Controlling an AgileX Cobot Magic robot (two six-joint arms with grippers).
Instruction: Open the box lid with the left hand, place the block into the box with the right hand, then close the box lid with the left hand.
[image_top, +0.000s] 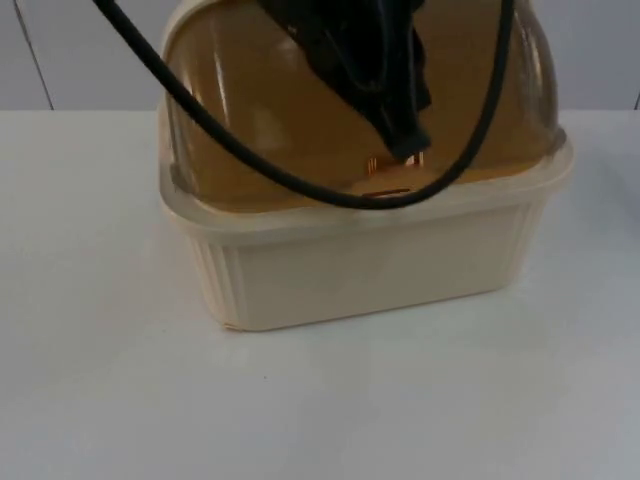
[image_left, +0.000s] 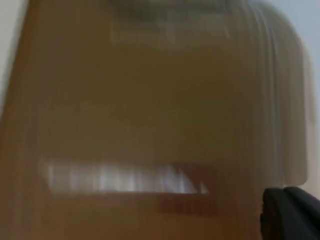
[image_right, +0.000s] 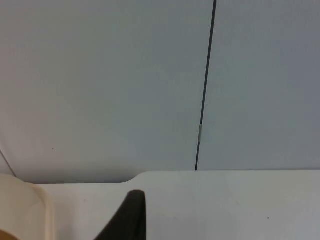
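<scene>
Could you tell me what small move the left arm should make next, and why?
Probably lift the left tool off the amber lid and draw it back. The lid lies shut on the cream box, and the tool hangs right over its front. The right tool waits beside the box.

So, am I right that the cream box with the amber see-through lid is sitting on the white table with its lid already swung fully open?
Not quite: the lid is down, its edge resting along the rim of the cream box, as the top view shows. The rest holds: the lid is amber and see-through, and the box sits on the white table. The left gripper is at the lid's front.
</scene>
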